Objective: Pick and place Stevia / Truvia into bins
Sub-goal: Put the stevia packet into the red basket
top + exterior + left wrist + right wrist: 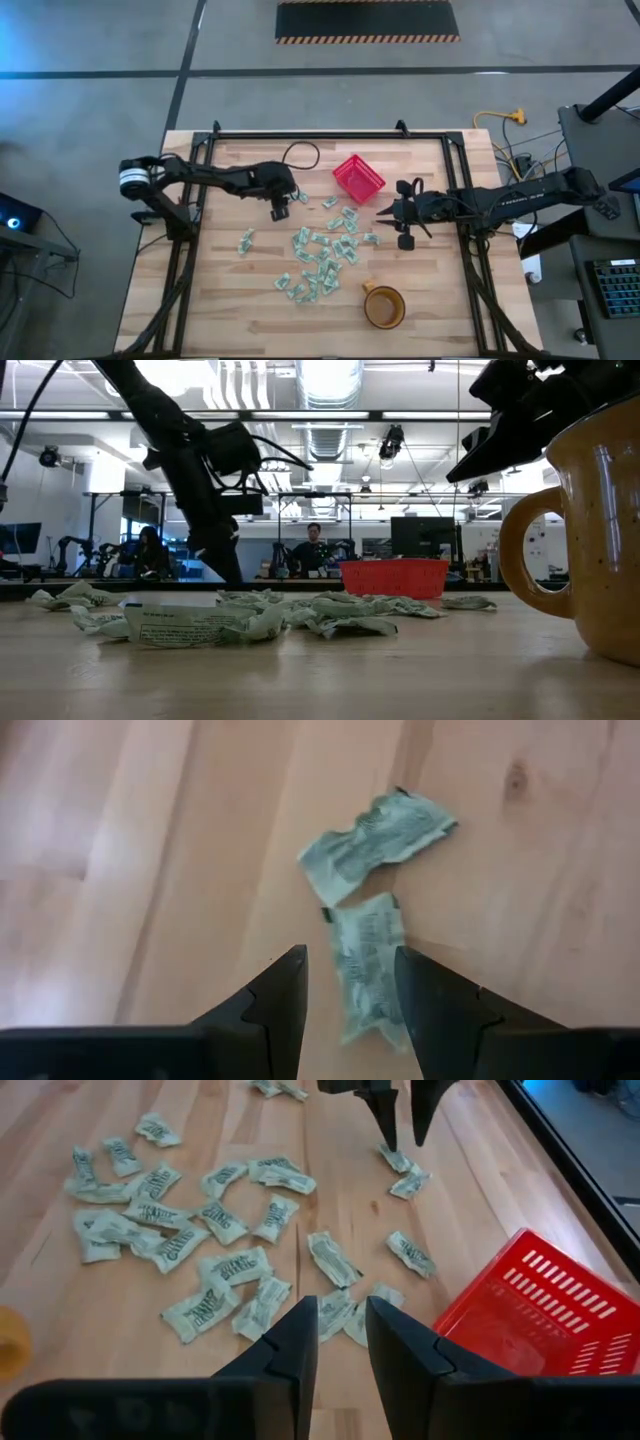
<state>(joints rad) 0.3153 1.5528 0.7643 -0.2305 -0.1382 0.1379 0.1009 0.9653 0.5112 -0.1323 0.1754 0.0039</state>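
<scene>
Many pale green and white sachets (320, 262) lie flat and scattered on the wooden table, a heap of them in the low view (230, 622). The red basket (358, 177) stands toward the far edge. My left gripper (280, 207) points down, open, left of the basket. In its wrist view (350, 975) its fingers stand on either side of one sachet (367, 965) lying on the wood, with a second sachet (375, 840) just beyond. My right gripper (386, 213) hovers open to a narrow gap (341, 1330) above the pile's right side, near the basket (540, 1310).
An amber cup (383, 306) with a handle stands near the table's near edge, right of centre, large in the low view (590, 510). A dark frame rail (330, 136) runs round the table. Bare wood lies left of the pile. People sit in the room beyond.
</scene>
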